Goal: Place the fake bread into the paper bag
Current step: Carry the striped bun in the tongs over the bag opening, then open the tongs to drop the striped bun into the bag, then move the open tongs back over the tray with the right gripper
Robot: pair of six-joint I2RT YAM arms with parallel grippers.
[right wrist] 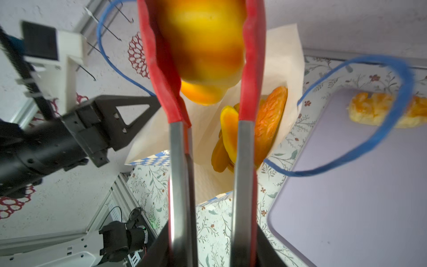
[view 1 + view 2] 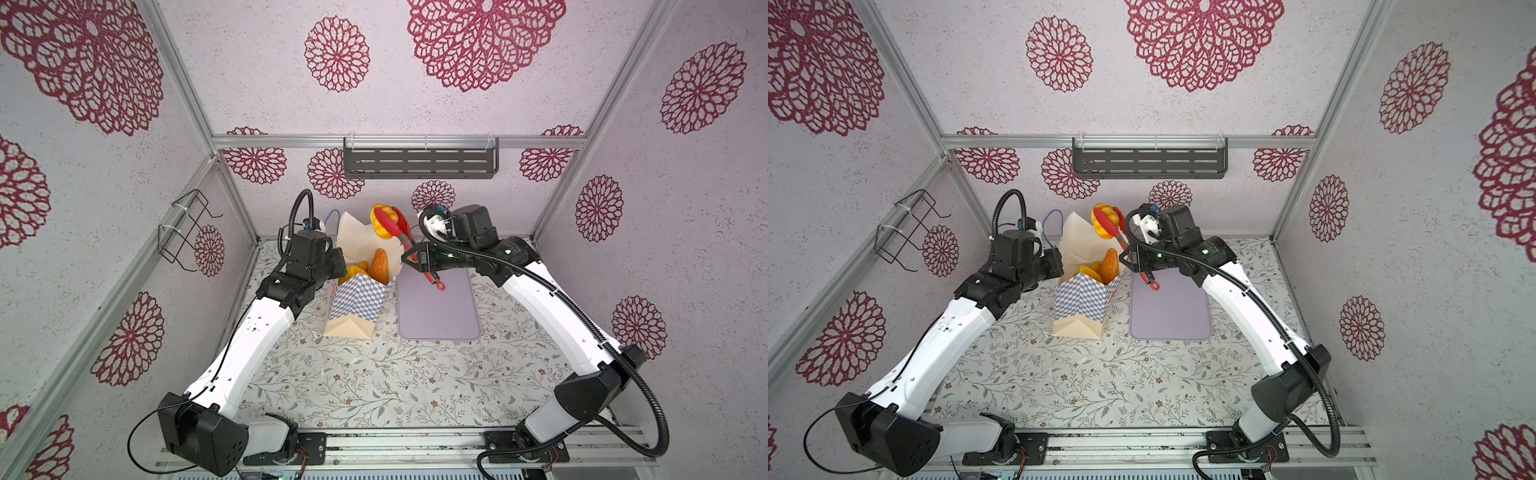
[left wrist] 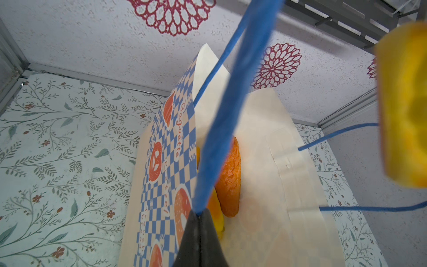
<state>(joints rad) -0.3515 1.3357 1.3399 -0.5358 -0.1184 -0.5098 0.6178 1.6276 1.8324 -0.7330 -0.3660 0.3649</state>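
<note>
The right pincer is clamped on the red tongs, whose tips squeeze a yellow fake bread loaf above the open paper bag, which stands near the far edge of the desk. The left pincer, closed tight on the blue cord handle, holds the mouth wide. The loaf should probably come over the gap, drop below the rim, and only then be released.

Glossy bread, matt paper bag, metal tongs
</note>
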